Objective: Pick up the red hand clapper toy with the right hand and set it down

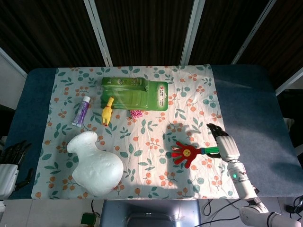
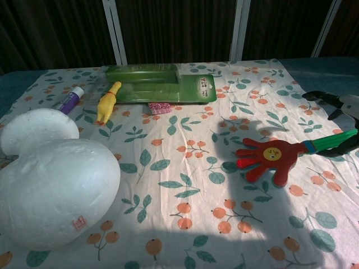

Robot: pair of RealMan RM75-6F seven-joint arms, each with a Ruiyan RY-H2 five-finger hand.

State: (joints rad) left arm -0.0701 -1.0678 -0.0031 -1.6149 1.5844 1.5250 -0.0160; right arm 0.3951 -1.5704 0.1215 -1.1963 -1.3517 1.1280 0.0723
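Note:
The red hand clapper toy lies flat on the floral cloth at the front right, its red palm with a yellow face pointing left. Its green handle runs right to my right hand. In the chest view that hand has its dark fingers spread above the handle, and no finger visibly wraps it. The handle's end is hidden by the frame edge. My left hand rests off the cloth at the front left corner, holding nothing, its fingers apart.
A large white foam vase fills the front left. Further back lie a green blister pack, a yellow rubber chicken, a purple tube and a small pink piece. Blue table surface borders the cloth.

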